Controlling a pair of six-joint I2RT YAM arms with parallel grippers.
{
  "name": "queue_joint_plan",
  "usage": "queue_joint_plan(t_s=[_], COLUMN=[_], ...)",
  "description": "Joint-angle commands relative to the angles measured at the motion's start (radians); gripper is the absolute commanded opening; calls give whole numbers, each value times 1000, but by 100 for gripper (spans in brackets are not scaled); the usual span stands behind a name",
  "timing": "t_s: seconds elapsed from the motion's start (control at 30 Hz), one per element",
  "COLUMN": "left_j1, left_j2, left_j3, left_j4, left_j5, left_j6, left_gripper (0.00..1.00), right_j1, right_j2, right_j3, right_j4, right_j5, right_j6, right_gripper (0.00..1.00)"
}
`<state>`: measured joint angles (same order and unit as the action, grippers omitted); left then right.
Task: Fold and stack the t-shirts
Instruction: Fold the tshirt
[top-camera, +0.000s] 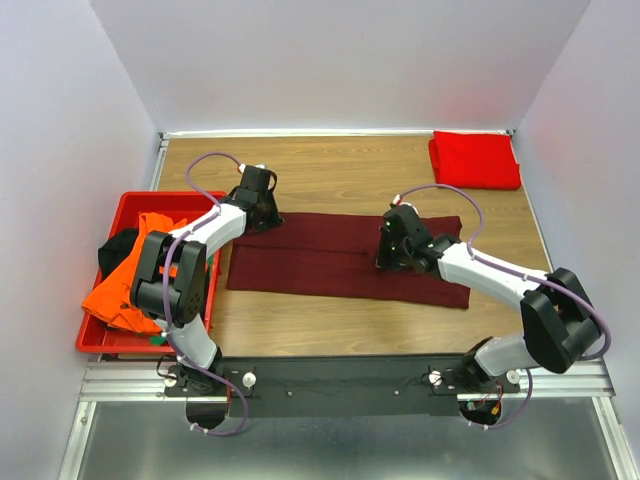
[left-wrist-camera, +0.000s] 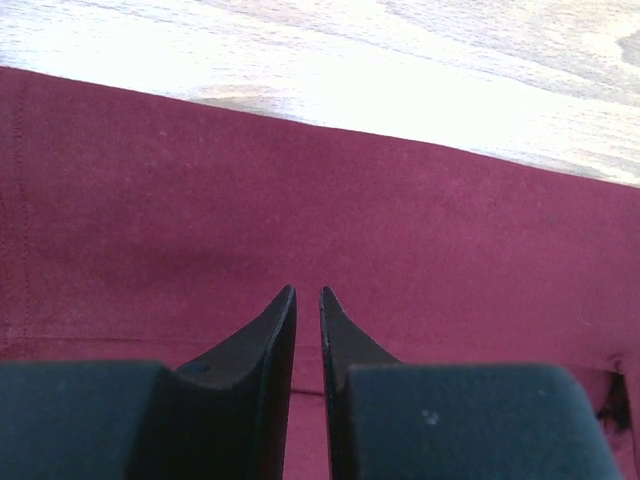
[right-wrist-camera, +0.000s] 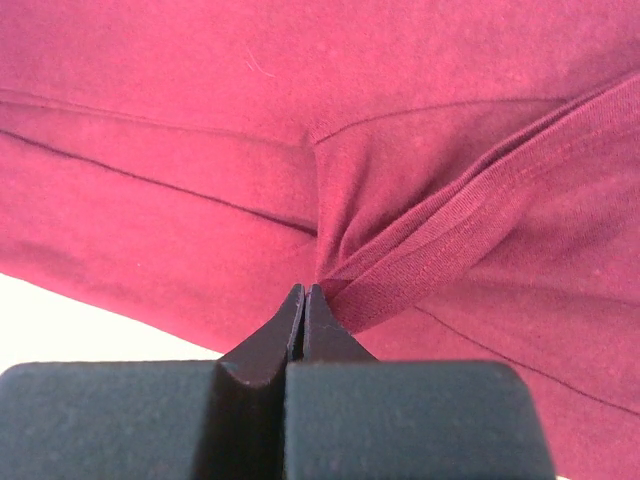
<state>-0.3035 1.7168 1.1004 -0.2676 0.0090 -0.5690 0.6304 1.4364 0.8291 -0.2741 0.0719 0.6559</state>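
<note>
A dark maroon t-shirt (top-camera: 340, 262) lies folded into a long strip across the middle of the table. My left gripper (top-camera: 263, 213) hangs over its far left corner; in the left wrist view the gripper (left-wrist-camera: 308, 292) has a narrow gap between its jaws, with flat maroon cloth (left-wrist-camera: 400, 220) below and nothing in it. My right gripper (top-camera: 386, 254) is on the right half of the strip. In the right wrist view it (right-wrist-camera: 304, 290) is shut on a puckered fold of the maroon cloth (right-wrist-camera: 430, 250). A bright red t-shirt (top-camera: 475, 160) lies folded at the back right corner.
A red plastic tray (top-camera: 125, 205) stands at the left edge, holding an orange t-shirt (top-camera: 125, 285) and a black one (top-camera: 113, 250). Bare wooden table (top-camera: 330, 165) lies behind the maroon strip. White walls close in the left, back and right sides.
</note>
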Motion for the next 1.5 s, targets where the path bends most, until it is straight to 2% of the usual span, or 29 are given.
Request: queue_joint_plan(t_s=[0.0, 0.23, 0.37, 0.4, 0.43, 0.53, 0.6, 0.7, 0.8, 1.1, 1.47], left_j1=[-5, -11, -17, -20, -28, -42, -55, -75, -98, -233, -307], left_j2=[-14, -13, -10, -11, -11, -25, -43, -59, -54, -3, 49], left_j3=[-1, -1, 7, 10, 13, 18, 21, 30, 48, 101, 148], left_j4=[2, 4, 5, 4, 4, 4, 4, 5, 4, 4, 5], left_j5=[26, 43, 62, 69, 72, 85, 88, 101, 124, 178, 198], left_j6=[18, 27, 40, 43, 50, 63, 73, 100, 127, 155, 147], left_gripper=[22, 22, 24, 26, 27, 29, 32, 33, 33, 33, 33], right_j1=[11, 18, 19, 17, 14, -61, -173, -276, -333, -365, -365], right_j2=[-25, -25, -30, -33, -37, -41, -39, -22, 36, 217, 256], right_j3=[-31, -51, -24, 1, 16, 71, 85, 102, 140, 231, 197], right_j4=[-30, -28, -30, -40, -54, -94, -97, -97, -96, -80, -53], right_j5=[16, 12, 35, 86, 148, 178, 158, 189, 203, 201, 181], right_j6=[27, 37, 28, 16, 8, -24, -55, -96, -114, -144, -148], right_gripper=[0, 3, 37, 52, 54, 56, 56, 57, 57, 57, 55])
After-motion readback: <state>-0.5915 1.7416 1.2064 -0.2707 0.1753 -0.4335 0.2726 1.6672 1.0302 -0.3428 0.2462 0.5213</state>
